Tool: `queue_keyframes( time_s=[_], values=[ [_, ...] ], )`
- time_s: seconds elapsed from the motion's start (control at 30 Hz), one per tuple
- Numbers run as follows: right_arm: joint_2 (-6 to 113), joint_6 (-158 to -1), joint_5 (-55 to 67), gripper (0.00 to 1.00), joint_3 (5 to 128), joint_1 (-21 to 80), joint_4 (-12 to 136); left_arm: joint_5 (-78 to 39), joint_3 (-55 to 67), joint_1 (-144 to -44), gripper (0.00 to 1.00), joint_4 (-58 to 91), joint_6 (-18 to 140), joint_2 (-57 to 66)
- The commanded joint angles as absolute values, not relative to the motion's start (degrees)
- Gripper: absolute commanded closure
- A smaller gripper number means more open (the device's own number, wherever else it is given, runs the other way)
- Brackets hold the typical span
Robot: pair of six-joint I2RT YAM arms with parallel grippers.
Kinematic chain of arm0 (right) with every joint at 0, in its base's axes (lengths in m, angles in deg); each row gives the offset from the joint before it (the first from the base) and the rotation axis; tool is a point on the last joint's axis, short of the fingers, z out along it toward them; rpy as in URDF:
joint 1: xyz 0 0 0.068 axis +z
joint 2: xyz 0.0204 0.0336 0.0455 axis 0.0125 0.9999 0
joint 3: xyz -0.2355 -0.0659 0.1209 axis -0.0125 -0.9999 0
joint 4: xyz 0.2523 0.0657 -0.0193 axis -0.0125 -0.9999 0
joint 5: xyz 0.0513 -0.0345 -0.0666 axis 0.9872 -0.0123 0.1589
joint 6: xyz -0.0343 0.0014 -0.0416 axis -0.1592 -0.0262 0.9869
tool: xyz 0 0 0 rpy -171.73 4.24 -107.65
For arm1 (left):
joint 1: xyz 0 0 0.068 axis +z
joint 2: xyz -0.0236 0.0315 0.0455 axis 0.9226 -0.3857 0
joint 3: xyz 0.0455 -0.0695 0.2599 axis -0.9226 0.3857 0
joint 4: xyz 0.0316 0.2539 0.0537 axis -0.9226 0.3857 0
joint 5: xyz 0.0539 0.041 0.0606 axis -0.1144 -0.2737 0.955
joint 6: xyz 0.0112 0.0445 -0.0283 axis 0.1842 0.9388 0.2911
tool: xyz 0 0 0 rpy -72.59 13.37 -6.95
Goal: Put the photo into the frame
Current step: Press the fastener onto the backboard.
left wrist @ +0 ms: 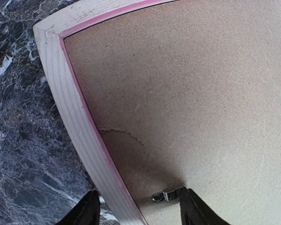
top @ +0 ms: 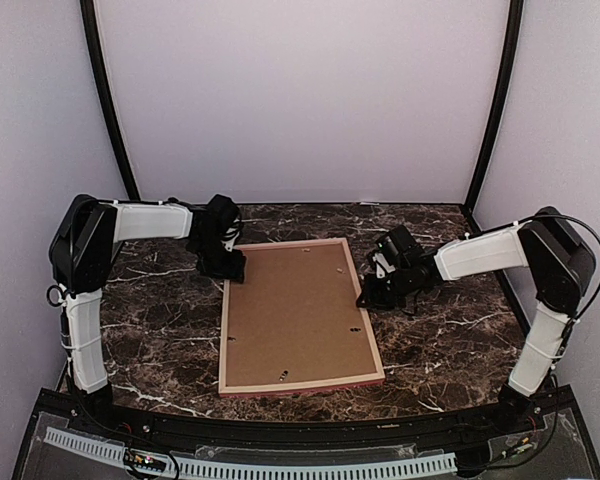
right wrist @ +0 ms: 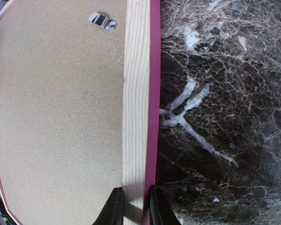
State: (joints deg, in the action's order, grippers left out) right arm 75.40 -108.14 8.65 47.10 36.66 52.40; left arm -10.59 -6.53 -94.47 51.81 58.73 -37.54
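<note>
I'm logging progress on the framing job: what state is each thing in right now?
frame, lying flat, back side up.
backing board, seated inside the frame.
left gripper, open, astride the frame's far left corner, touching nothing that I can see.
right gripper, shut on the frame's right rail.
photo, not visible in any view.

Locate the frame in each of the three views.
Top external: frame lies flat mid-table, back up.
Left wrist: frame corner top left, rail slanting to bottom centre.
Right wrist: frame rail runs vertically through centre.
Shared landmark: brown backing board inside it.
</note>
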Motion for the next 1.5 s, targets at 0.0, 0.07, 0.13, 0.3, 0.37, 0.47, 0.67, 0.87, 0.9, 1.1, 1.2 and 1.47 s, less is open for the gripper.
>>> queue_keyframes(
  time_s=[0.0,0.07,0.13,0.3,0.37,0.47,0.67,0.87,0.9,1.1,1.2,1.47],
  values=[
    [78.6,-107.5,9.7,0.81,47.0,36.7,51.6,-10.5,-6.1,-94.4,0.42,51.8,58.4,-38.6],
    [78.7,-107.5,10.0,0.81,47.1,36.7,51.8,-10.9,-6.1,-94.4,0.48,51.3,57.9,-38.8],
    [79.0,-107.6,10.2,0.81,47.4,36.7,51.7,-10.9,-5.9,-94.4,0.51,50.8,57.3,-39.0],
    [79.3,-107.1,10.3,0.81,48.0,36.7,51.0,-13.2,-5.8,-94.4,0.56,49.6,55.7,-39.3],
    [79.4,-107.0,10.1,0.81,48.3,36.7,50.7,-13.8,-5.8,-94.4,0.55,49.1,55.4,-39.4],
    [79.7,-106.9,10.2,0.81,48.2,36.7,50.8,-15.2,-5.9,-94.4,0.49,48.8,55.3,-39.7],
    [79.8,-107.4,10.4,0.81,47.5,36.7,51.8,-14.3,-5.4,-94.4,0.38,49.1,55.7,-40.0],
    [79.4,-107.9,10.5,0.81,46.1,36.7,52.7,-12.2,-5.4,-94.4,0.43,49.1,55.3,-40.3],
    [79.3,-107.9,10.4,0.81,45.9,36.7,52.9,-11.9,-5.5,-94.4,0.44,49.1,55.3,-40.3],
    [79.1,-108.1,10.6,0.81,45.3,36.7,53.5,-11.8,-5.5,-94.4,0.53,48.0,54.4,-40.2],
    [78.9,-108.1,10.6,0.81,45.1,36.7,53.4,-11.7,-5.5,-94.4,0.55,47.4,54.1,-40.2],
    [79.0,-108.5,10.9,0.81,44.8,36.7,54.1,-11.7,-5.3,-94.2,0.61,45.8,52.7,-40.3]
  ],
)
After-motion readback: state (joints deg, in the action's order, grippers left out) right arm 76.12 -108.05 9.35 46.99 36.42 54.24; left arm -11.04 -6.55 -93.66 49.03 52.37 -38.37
